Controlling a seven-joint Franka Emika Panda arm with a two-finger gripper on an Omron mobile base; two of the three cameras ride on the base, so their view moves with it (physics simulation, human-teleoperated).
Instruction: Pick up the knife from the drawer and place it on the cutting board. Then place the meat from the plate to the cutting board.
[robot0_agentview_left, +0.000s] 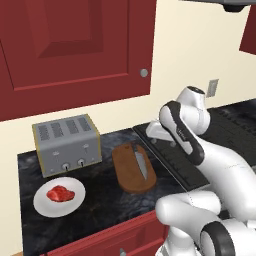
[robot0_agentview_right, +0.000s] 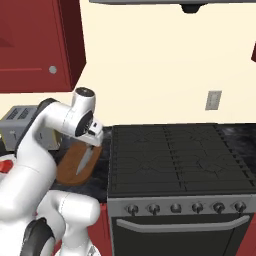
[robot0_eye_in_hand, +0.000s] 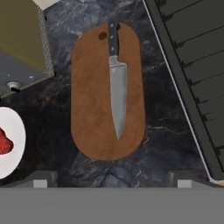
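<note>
The claw (robot0_eye_in_hand: 112, 183) is spread wide and grasps nothing; its two dark finger tips (robot0_eye_in_hand: 40, 181) are seen at the near edge of the hand view, well apart, with the cutting board below and beyond them. In the left base view the claw (robot0_agentview_left: 156, 134) is held above the worktop (robot0_agentview_left: 100, 220) at the seam between the worktop and the stove, to the right of the far end of the board.

Nearest, at the front edge of the worktop, the dark-red drawer (robot0_agentview_left: 115, 239) front is seen with its small metal knob. On the worktop just behind it, to the left, the plate (robot0_agentview_left: 42, 205) is set, and the meat (robot0_agentview_left: 60, 194) lies on it, near its middle.

To the right of the plate, apart from it, the cutting board (robot0_agentview_left: 126, 172) lies flat with its long axis running near to far. The knife (robot0_agentview_left: 140, 162) is laid on the board, along its right half, the black handle at the far end beside the board's hole and the blade tip pointed toward the near end.

Farther left, behind the plate, a grey toaster (robot0_agentview_left: 67, 144) is placed against the wall. The black stove (robot0_agentview_right: 175, 155) is found to the right of the board.
</note>
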